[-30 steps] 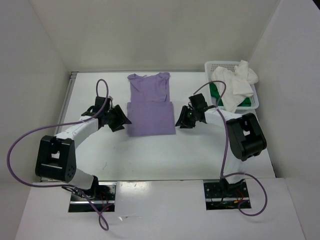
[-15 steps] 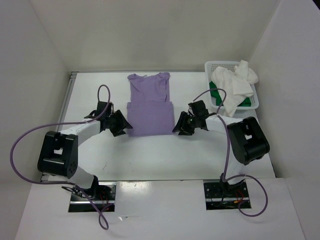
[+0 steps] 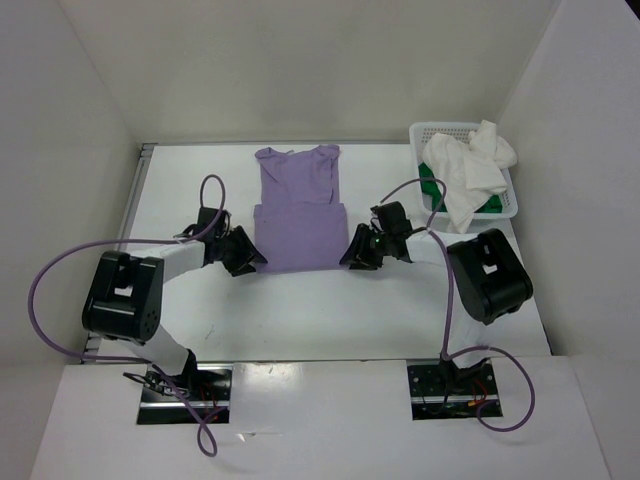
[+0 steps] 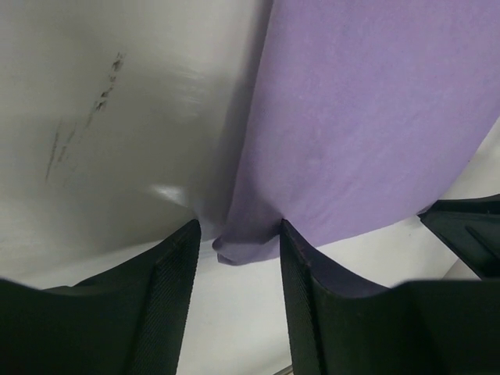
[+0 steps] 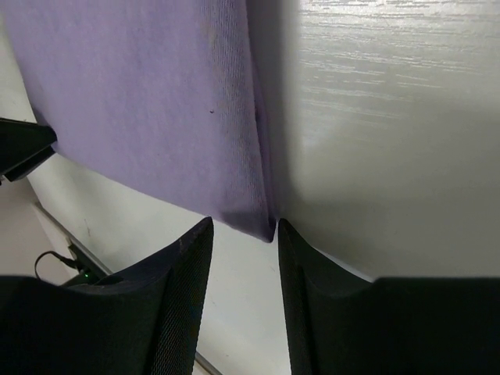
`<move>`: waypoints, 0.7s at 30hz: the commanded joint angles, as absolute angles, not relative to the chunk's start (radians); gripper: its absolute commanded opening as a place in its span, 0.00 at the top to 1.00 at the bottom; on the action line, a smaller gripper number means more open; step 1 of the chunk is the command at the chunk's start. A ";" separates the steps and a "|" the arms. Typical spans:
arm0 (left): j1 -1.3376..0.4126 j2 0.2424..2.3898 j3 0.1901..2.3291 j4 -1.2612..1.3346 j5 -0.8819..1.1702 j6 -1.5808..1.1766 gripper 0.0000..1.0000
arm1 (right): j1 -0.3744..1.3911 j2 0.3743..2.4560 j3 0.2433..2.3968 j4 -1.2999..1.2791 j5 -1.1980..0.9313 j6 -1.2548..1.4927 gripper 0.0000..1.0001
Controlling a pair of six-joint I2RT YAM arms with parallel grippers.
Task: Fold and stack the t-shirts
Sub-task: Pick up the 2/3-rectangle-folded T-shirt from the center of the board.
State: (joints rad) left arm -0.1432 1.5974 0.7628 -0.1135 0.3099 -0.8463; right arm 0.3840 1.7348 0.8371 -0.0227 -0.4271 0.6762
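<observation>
Left hand (image 4: 237,232) sits low on the counter (image 3: 300,315), its fingers partly apart and straddling the near-left corner of the purple shirt (image 3: 300,215). The cloth lies between them, nothing pinched yet. The shirt is flat mid-counter, collar to the far side, and its near half looks doubled over.

Across to the right hand (image 5: 244,226) and it's the mirror image: fingers apart around the near-right corner, no grip.

To do this fold well, I'd say both hands should close right at the corners, catch every layer, then lift together and carry the edge level toward the collar so nothing skews. Grabbing only the top layer is the risk. I see nothing blocking that path.

Far right, the white basket (image 3: 430,130) holds the white shirt (image 3: 465,170), which spills over the rim. The green shirt (image 3: 429,186) lies beneath it, well apart from the hands.
</observation>
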 commanded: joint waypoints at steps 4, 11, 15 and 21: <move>-0.149 1.660 0.747 -0.067 0.325 -0.857 0.53 | 0.390 1.764 0.848 0.025 -0.407 0.676 0.56; -0.158 1.669 0.735 -0.067 0.325 -0.857 0.60 | 0.390 1.784 0.848 0.035 -0.397 0.686 0.65; -0.167 1.669 0.735 -0.087 0.325 -0.836 0.76 | 0.390 1.784 0.848 0.035 -0.388 0.686 0.86; -0.179 1.594 0.729 -0.225 0.357 -0.756 0.88 | 0.423 1.688 0.734 -0.011 -0.358 0.730 0.96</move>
State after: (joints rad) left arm -0.1631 1.6394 0.7586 -0.0940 0.3504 -0.8288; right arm 0.3885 1.7512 0.8104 0.0254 -0.4030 0.7101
